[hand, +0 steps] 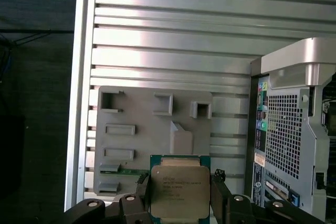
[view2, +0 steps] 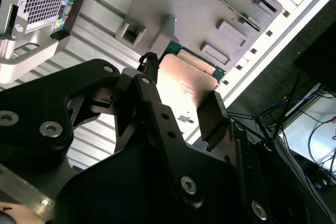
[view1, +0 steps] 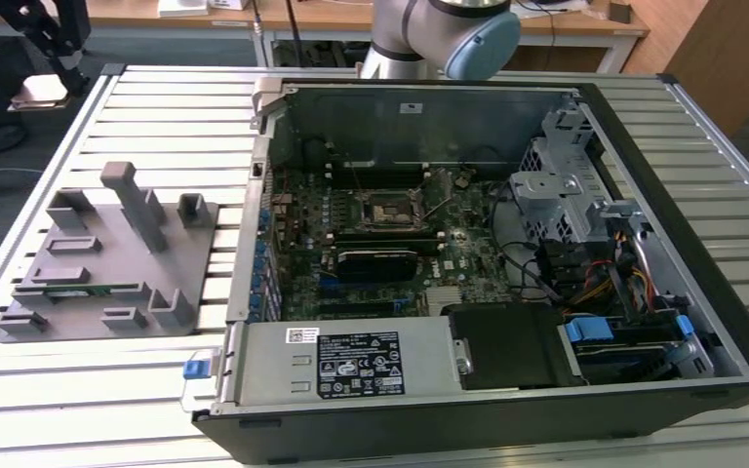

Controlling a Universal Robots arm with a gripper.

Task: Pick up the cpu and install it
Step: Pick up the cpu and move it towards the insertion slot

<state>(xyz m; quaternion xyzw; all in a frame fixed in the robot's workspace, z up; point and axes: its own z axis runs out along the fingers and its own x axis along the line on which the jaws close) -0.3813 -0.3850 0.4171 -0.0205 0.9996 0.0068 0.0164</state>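
The cpu (hand: 177, 195), a small square chip with a pale metal top and a green edge, hangs between my two black fingers. In both wrist views my gripper (hand: 180, 183) is shut on the cpu (view2: 181, 77), one finger (view2: 148, 80) on each opposite side. It is held well above the grey plastic fixture (hand: 152, 129), over the fixture's edge. In the exterior view the square socket frame (view1: 384, 208) with a dark centre sits on the green motherboard inside the open computer case (view1: 687, 175). The arm (view1: 440, 34) stands behind the case.
The fixture (view1: 108, 263) lies on the slatted aluminium table (view1: 89, 390) at the exterior view's left of the case, with upright posts and a thin green memory stick (view1: 95, 290) in it. Drive cages, cables and a power supply (view1: 348, 366) crowd the case.
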